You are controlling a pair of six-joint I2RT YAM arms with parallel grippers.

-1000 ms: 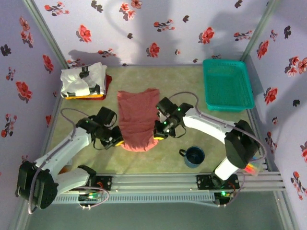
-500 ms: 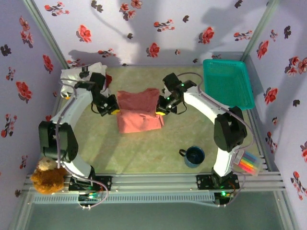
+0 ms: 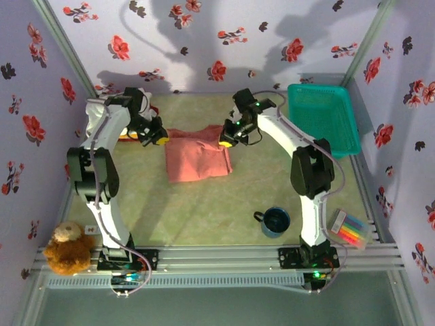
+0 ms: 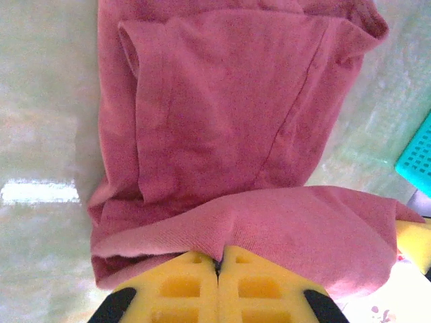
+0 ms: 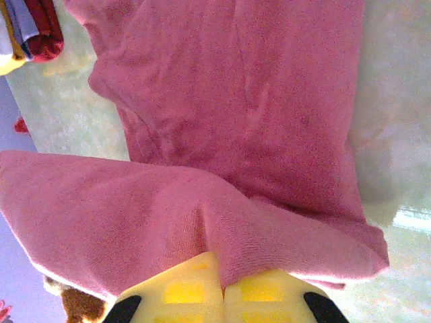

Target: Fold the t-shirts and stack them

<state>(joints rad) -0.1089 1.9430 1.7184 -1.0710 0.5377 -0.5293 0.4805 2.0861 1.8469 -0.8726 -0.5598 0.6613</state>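
Left end effector [image 4: 217, 259] pressed together, pinching the salmon-pink t-shirt [image 3: 197, 159] at its far edge; right end effector [image 5: 219, 276] likewise pinching that edge, on the side nearer the teal basket [image 3: 323, 119]. Shirt lies partly folded on the worktop [image 3: 204, 217], left of the basket; stacked t-shirts [image 3: 95, 112] further left of the basket.

1. No word, number, brand or sign can be read in any view.
2. The pink t-shirt [image 4: 222, 128] is plain cloth; its visible surface bears no print or tag, seen from above or from either wrist.
3. The walls [image 3: 204, 34] carry a pattern of red and dark flowers, not letters.
4. The box of coloured pens [image 3: 351, 233] at the near right corner of the table is too small to tell whether it bears any writing.
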